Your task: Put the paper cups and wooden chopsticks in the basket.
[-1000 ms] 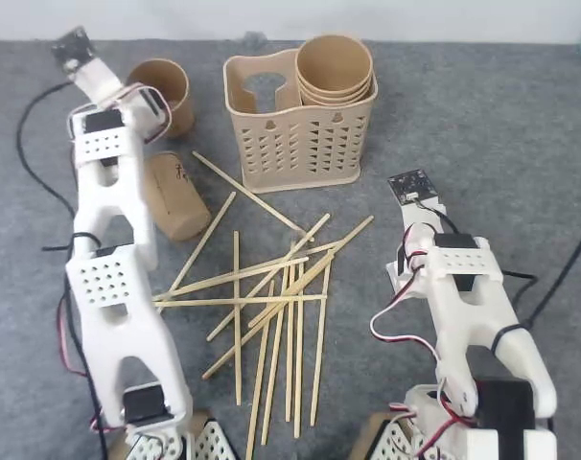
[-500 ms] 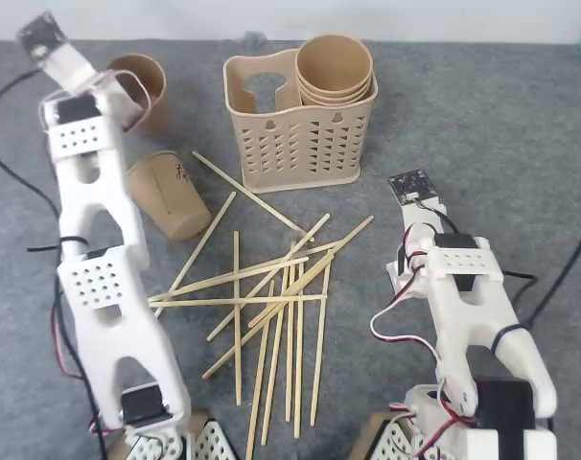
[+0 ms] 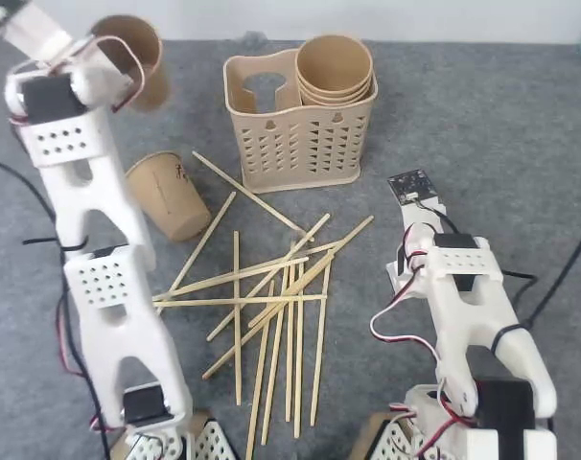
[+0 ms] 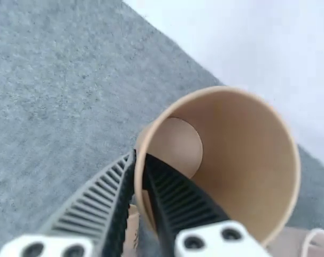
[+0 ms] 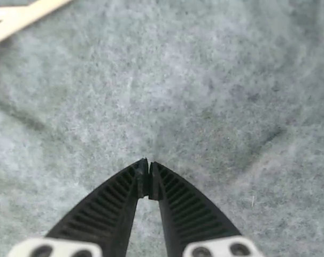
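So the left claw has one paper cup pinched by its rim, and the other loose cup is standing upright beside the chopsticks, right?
Not quite. The left claw does pinch one paper cup by its rim, but the other loose cup lies on its side beside the chopsticks, not upright; the high view shows it.

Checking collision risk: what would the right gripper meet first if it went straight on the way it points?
Probably the gray mat: the right gripper, shut, points at a bare patch of it. A chopstick end lies well off that line. Depth is unclear.
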Tool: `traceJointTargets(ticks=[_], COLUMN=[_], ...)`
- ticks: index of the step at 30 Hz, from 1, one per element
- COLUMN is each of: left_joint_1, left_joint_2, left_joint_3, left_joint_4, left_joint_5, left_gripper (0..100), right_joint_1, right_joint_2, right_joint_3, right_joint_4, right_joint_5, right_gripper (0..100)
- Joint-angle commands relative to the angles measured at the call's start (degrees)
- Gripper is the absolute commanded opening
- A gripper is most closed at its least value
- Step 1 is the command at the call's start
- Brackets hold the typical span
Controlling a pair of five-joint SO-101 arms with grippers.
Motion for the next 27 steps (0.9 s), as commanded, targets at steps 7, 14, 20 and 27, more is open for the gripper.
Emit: traceJointTargets(ticks=[7,14,20,27], left_joint_1=[1.2,6.1,8.8,11.2], left_joint_2=[-24.1,-43.3,-54.7,-66.8], left_joint_3=[39.3,63.0,68.2,68.3], left_joint_4=[1.4,-11.5,-13.5,-16.6], left_joint_5=[0.6,0.6,0.4,0.7], left_gripper=[1,1,1,1], right_joint_1=[-0.3,-0.3,-0.3,-0.3], right_joint_2=[-0.3,-0.3,-0.3,-0.3], right_joint_3=[-0.4,-0.4,-0.4,-0.4], right_joint_4=[-0.8,-0.7,-0.6,-0.6], right_joint_5=[0.8,0.8,0.8,0.8], right_gripper=[0.8,0.8,0.8,0.8])
